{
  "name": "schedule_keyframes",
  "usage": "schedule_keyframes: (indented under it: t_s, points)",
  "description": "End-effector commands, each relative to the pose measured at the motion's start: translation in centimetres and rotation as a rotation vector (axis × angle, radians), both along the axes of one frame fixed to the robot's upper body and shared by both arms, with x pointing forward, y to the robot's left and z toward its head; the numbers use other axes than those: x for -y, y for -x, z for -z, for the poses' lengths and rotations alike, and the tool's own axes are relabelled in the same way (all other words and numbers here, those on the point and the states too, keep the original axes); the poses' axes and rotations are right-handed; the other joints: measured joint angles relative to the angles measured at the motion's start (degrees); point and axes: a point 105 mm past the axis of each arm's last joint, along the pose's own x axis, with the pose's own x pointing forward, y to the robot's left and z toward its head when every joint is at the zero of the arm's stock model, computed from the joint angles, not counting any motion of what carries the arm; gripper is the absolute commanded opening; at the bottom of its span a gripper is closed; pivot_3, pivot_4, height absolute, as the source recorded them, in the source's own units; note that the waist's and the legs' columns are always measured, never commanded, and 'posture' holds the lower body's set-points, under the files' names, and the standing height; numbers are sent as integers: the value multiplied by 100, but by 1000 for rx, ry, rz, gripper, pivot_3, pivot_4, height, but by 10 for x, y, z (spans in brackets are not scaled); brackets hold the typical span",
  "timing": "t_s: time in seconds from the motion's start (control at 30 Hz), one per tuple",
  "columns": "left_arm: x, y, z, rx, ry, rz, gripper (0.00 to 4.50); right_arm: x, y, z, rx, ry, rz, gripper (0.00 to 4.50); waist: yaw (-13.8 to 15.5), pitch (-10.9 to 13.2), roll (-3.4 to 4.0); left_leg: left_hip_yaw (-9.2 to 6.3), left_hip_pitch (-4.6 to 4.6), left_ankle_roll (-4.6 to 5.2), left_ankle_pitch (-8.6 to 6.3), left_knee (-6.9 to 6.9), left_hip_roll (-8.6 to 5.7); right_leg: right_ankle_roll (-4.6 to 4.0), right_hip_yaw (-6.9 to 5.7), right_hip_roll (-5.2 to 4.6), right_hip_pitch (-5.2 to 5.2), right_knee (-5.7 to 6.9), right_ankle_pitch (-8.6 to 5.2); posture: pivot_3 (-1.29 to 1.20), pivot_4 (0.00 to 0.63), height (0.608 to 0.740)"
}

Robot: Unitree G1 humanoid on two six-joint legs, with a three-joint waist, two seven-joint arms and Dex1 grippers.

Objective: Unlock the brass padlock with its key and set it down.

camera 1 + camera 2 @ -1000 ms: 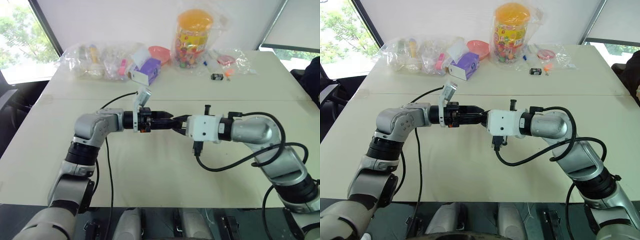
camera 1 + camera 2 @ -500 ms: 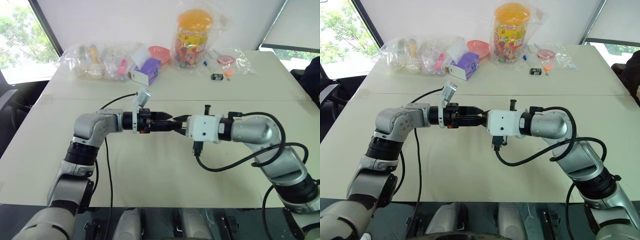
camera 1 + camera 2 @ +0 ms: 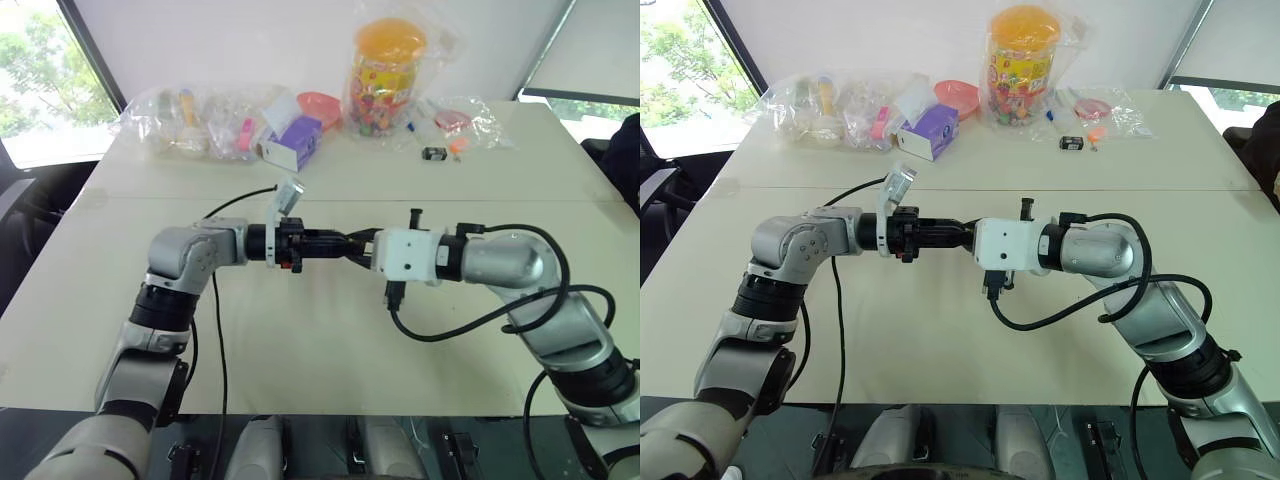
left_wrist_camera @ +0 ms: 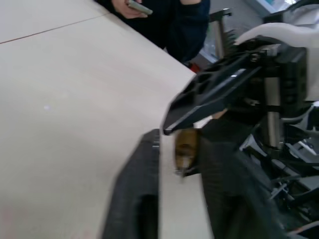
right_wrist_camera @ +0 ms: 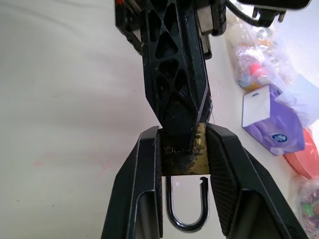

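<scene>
The two arms meet nose to nose above the table (image 3: 330, 330). The right gripper (image 5: 182, 164) clamps the padlock (image 5: 183, 158) by its brass body between both fingers, the shackle (image 5: 187, 204) hanging back toward that wrist with one leg free of the body. The left gripper (image 5: 177, 99) has its fingers drawn narrow, tips closing on either side of the padlock's far end. I cannot make out a key there.
</scene>
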Motion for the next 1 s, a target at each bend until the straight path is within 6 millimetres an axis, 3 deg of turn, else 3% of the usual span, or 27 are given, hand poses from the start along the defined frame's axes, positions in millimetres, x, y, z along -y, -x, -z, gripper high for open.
schedule_keyframes:
  t_s: [0.03,0.53,0.7,0.73,0.8,1.0]
  points:
    - [-4,-4,-5,32,2,-34,44,-7,8,-12,52,-9,-48,694,0,0,0,0,0,0,0,0,0,0,0,0,0,0,0,0,150,740]
    - [-5,-4,-4,37,-14,-31,44,-6,6,-14,40,-19,-41,694,0,0,0,0,0,0,0,0,0,0,0,0,0,0,0,0,150,740]
    - [-6,-6,-6,47,-11,-37,0,-5,8,-15,9,-38,-37,3054,0,0,0,0,0,0,0,0,0,0,0,1,0,0,0,0,150,740]
    - [-7,-7,-7,46,-9,-37,0,-4,8,-15,8,-39,-32,3694,-1,0,0,0,0,0,0,0,0,0,0,1,0,0,0,0,150,740]
    - [-7,-7,-8,44,-6,-35,0,-2,8,-16,14,-32,-22,4444,0,0,0,0,0,0,0,0,0,0,0,1,0,0,0,0,150,740]
    - [-13,-9,-9,63,-10,-46,0,17,7,-30,-52,-131,58,4444,4,0,0,0,-1,1,0,0,0,0,0,0,0,0,0,0,150,740]
